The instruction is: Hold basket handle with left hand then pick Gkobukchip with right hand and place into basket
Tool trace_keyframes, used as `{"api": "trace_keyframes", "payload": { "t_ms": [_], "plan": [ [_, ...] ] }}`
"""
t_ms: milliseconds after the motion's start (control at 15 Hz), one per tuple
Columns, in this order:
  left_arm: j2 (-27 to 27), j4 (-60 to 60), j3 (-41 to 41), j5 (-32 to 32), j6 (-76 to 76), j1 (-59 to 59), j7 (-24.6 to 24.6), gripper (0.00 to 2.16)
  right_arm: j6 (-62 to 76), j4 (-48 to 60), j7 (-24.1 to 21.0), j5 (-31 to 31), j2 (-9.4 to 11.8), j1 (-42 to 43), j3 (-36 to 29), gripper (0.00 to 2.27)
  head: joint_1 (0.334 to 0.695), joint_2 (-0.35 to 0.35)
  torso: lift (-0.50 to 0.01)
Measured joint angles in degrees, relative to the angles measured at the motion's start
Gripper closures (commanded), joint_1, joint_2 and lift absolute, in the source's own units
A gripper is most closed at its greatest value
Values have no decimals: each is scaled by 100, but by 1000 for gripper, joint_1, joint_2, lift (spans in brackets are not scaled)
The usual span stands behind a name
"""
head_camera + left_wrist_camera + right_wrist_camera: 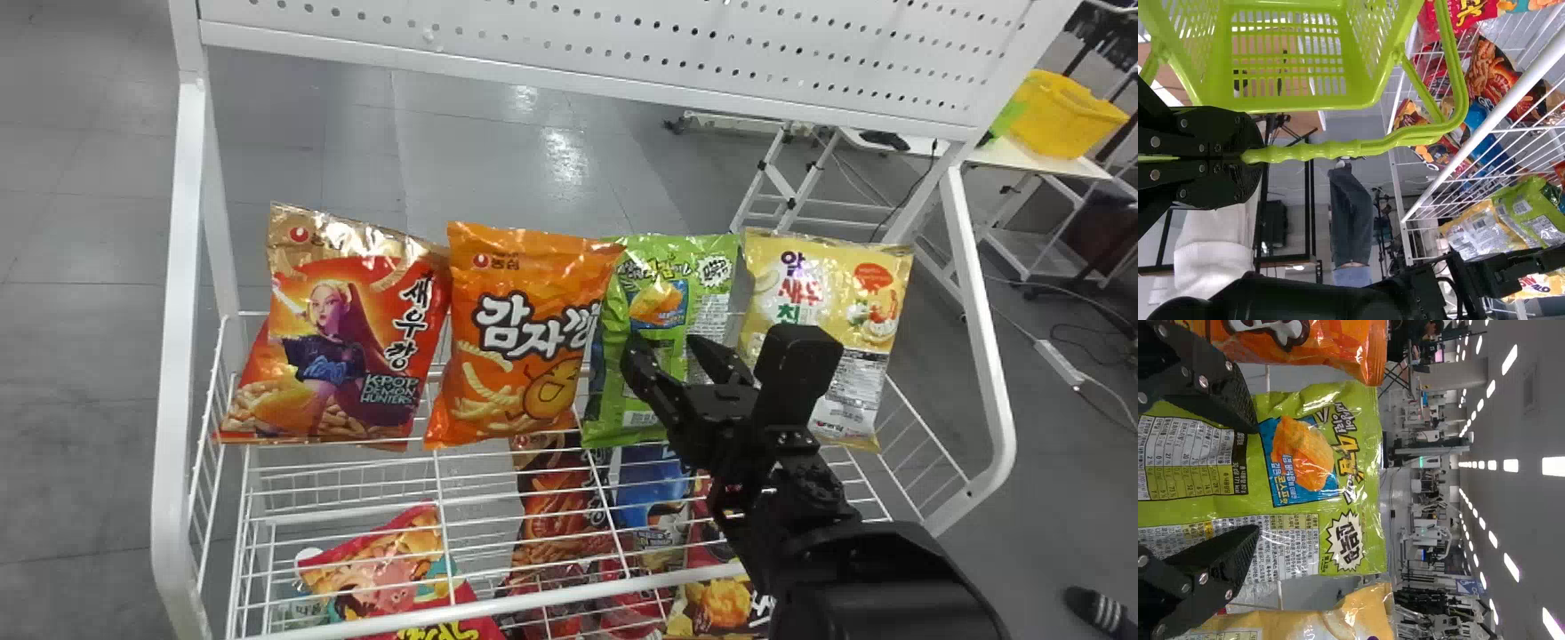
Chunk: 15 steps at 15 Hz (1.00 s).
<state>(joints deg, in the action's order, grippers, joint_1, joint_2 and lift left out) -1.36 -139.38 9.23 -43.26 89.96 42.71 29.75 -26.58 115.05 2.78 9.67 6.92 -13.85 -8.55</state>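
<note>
My right gripper [667, 360] stands open in front of the green Gkobukchip bag [636, 391], which is upright on the rack's upper shelf. In the right wrist view, the open right gripper [1255, 480] has its two fingers spread over the face of the green bag [1358, 473]; whether they touch it I cannot tell. In the left wrist view, my left gripper [1248, 157] is shut on the handle [1331, 150] of the green basket [1371, 87].
An orange bag [520, 356] stands left of the green one, a yellow bag [836, 311] right of it. A red bag [356, 347] is farther left. More snacks lie on the lower shelf behind the white wire front [356, 613].
</note>
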Motion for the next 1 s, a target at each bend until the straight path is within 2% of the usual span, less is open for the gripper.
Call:
{"api": "trace_keyframes", "payload": {
  "t_ms": [533,1000],
  "plan": [
    [-11,28,8,9,0,32,13,1666,-104,270,16,-16,14,-163,6,2243,695,-350,-32],
    [-13,0,1,10,0,63,36,1666,-79,489,-256,29,15,-258,-103,2246,695,-350,-32]
  ]
}}
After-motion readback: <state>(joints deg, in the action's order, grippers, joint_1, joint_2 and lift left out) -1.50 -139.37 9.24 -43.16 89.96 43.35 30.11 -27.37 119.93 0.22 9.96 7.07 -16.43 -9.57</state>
